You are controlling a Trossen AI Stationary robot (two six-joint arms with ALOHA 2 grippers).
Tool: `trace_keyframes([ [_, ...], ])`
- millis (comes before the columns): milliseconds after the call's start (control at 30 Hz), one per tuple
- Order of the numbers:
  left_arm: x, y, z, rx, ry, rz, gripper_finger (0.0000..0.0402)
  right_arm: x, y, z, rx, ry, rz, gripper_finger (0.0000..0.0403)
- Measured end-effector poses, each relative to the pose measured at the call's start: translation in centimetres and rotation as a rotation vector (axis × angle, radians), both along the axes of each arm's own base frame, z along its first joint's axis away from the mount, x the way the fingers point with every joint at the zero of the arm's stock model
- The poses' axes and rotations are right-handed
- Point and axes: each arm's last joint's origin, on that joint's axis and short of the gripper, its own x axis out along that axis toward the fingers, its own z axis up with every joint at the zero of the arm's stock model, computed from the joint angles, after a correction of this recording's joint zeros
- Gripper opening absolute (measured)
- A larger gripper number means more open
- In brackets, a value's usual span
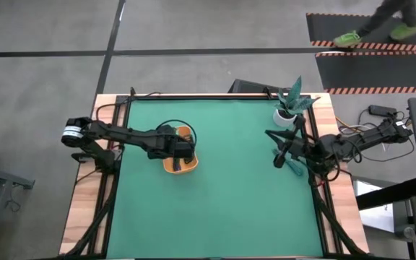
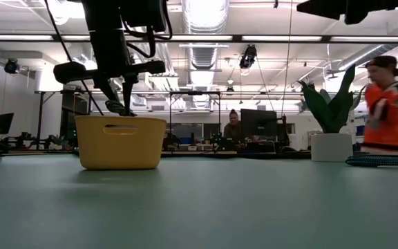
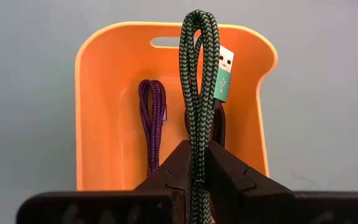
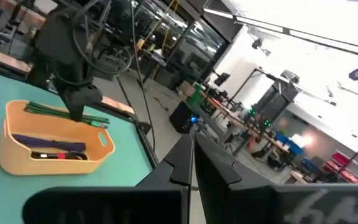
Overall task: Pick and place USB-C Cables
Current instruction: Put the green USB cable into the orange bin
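My left gripper (image 3: 197,163) hangs over the orange tray (image 3: 104,43), shut on a dark green braided USB-C cable bundle (image 3: 199,74) with a silver plug. In the right wrist view the bundle (image 4: 55,111) lies level at the tray's rim (image 4: 17,106). A purple bundle (image 3: 152,121) and a black one (image 3: 220,124) lie on the tray's floor. Another dark cable (image 2: 382,160) lies on the table near the right edge. My right gripper (image 4: 189,155) is moving, shut and raised at the table's right side (image 1: 278,160). My left gripper pinches the green bundle between its two fingers, near the middle of its length (image 3: 197,146). The fingers come from above, pointing down, and lie across the bundle. The bundle stays level over the tray's opening; whether it touches the rim, I cannot tell.
A potted plant (image 1: 291,108) stands in a white pot (image 2: 331,146) at the far right corner. The tray (image 1: 181,166) sits left of the table's middle. A person in an orange top (image 2: 392,104) moves beyond the table's right side. Green mat (image 1: 230,209) spreads toward the near edge.
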Motion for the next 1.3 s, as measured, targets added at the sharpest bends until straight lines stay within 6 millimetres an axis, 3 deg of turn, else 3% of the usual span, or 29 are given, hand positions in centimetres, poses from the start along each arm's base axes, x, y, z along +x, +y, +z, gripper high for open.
trace_keyframes([
  [233, 0.2, -0.1, -0.3, -0.002, 0.010, -0.002, 0.0020, -0.8, -0.1, -0.2, 0.014, 0.020, 0.049, 0.0009],
  [533, 0.7, -0.3, -1.0, 0.002, 0.011, -0.010, 0.0020, -4.3, -0.5, 0.9, 0.042, -0.083, 0.298, 0.0009],
  [700, 0.8, -0.3, -1.1, 0.000, 0.011, -0.010, 0.0020, -5.4, -0.8, 1.0, 0.073, -0.124, 0.329, 0.0009],
  [1300, 0.5, -0.3, -1.4, 0.000, 0.039, -0.009, 0.0020, -5.8, -0.9, 0.8, 0.082, -0.125, 0.329, 0.0009],
])
